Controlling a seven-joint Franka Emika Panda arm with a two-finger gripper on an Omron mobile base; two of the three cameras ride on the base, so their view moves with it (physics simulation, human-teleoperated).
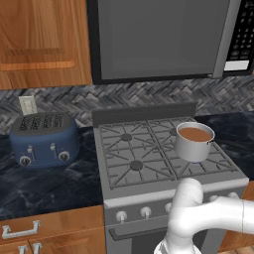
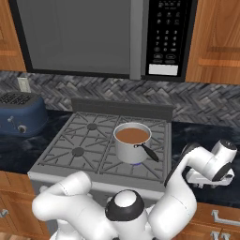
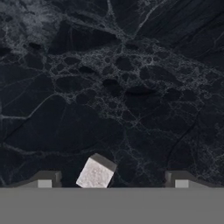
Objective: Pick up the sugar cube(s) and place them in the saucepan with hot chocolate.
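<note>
Sitting on stove: saucepan with hot chocolate (image 1: 194, 142) resting on the right front burner of the gas stove (image 1: 130, 178), blue toaster (image 1: 44, 139) standing well apart to its left.
Reaching right: hand (image 2: 209, 177) hanging over the dark counter (image 2: 197, 136) beside the stove, fingertips hidden.
Looking down: gripper (image 3: 113, 179) spread wide, holding nothing, sugar cube (image 3: 96, 173) lying between the tips on black marble, partly cut off below.

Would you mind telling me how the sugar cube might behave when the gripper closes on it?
The sugar cube looks small and blocky, so probably light and unlikely to roll. Its grainy white faces suggest it may crumble if squeezed hard. Lying askew between the open gripper, it may twist.
</note>
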